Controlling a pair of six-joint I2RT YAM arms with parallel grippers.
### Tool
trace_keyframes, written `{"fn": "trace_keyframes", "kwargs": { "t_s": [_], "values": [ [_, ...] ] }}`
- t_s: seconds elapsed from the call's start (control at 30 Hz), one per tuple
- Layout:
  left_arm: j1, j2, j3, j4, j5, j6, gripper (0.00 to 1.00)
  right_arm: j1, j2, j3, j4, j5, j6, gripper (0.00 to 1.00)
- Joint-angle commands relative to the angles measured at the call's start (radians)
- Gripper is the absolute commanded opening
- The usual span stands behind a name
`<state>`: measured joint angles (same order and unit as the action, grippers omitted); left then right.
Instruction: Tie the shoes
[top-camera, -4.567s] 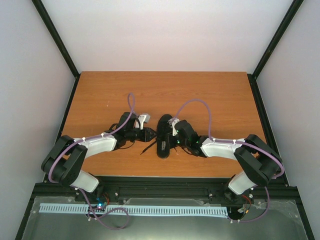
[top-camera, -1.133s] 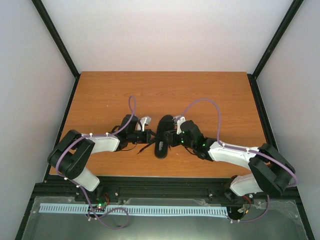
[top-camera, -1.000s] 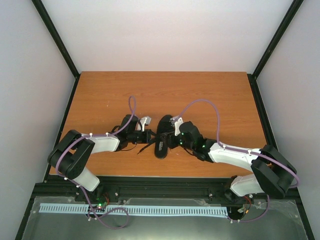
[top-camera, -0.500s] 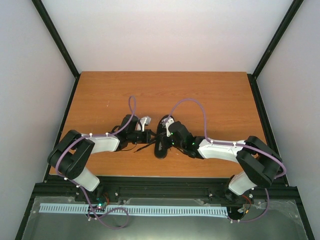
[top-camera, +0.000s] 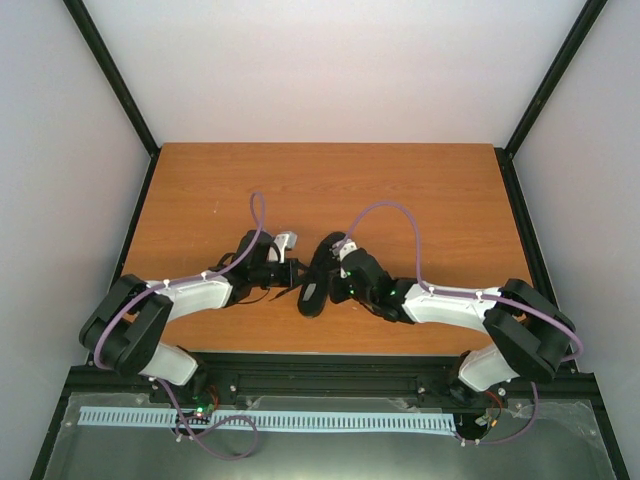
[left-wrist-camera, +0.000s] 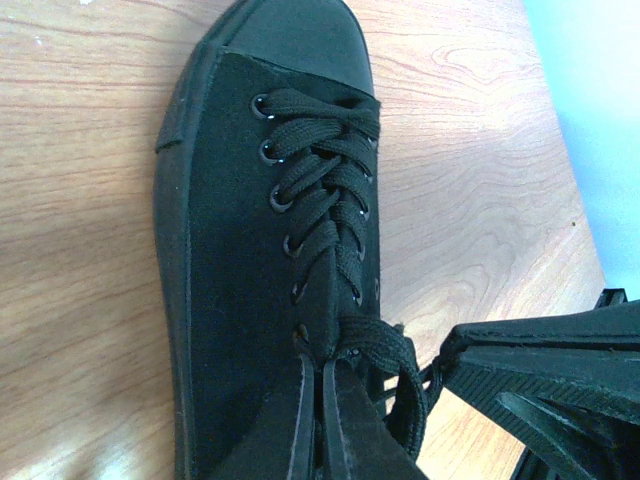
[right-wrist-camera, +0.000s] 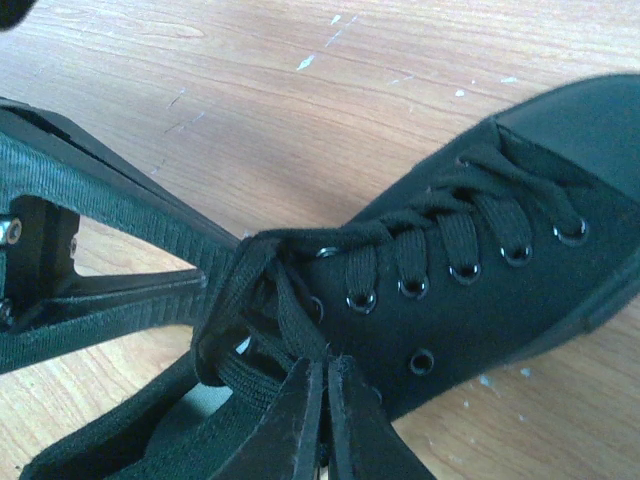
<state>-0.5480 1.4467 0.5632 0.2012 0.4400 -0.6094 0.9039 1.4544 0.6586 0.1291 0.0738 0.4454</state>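
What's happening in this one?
Two robot arms are working on a black sneaker lying on a wooden table, one arm on each side of it. The left gripper and the right gripper are both closed at the top of the lacing, each apparently pinching part of the laces near the ankle opening. The lace is looped loosely there, and no finished bow is visible.

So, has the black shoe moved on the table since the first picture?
Yes. In the top view the near end of the shoe has swung slightly left, toward the left edge of the table, while its far end stays almost in place.
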Motion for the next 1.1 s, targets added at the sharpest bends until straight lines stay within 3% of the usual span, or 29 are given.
{"fn": "trace_keyframes", "kwargs": {
  "t_s": [0.0, 0.2, 0.3, 0.43, 0.6, 0.7, 0.93, 1.07],
  "values": [
    [0.013, -0.020, -0.018, -0.037, -0.099, 0.017, 0.01, -0.002, -0.026, -0.034, -0.024, 0.042, 0.025, 0.03],
    [0.013, -0.045, -0.050, 0.013, -0.022, 0.024, 0.01, -0.002, -0.050, -0.055, -0.010, -0.017, 0.020, 0.05],
    [0.013, -0.053, -0.061, 0.025, 0.072, 0.060, 0.01, -0.002, -0.078, -0.062, -0.010, -0.100, 0.015, 0.25],
    [0.013, -0.081, -0.086, -0.005, 0.080, 0.104, 0.01, -0.003, -0.164, -0.081, -0.032, -0.121, 0.026, 0.53],
    [0.013, -0.101, -0.112, 0.035, 0.118, 0.123, 0.01, -0.037, -0.239, -0.079, -0.047, -0.158, 0.017, 0.72],
    [0.013, -0.101, -0.113, 0.052, 0.155, 0.150, 0.01, -0.086, -0.238, -0.072, -0.031, -0.211, 0.014, 0.76],
    [0.004, -0.106, -0.131, 0.120, 0.298, 0.180, 0.01, -0.148, -0.136, -0.029, -0.027, -0.321, -0.036, 0.72],
    [-0.007, -0.111, -0.125, 0.092, 0.285, 0.201, 0.01, -0.149, -0.094, -0.037, -0.048, -0.313, -0.035, 0.70]
  ]
}}
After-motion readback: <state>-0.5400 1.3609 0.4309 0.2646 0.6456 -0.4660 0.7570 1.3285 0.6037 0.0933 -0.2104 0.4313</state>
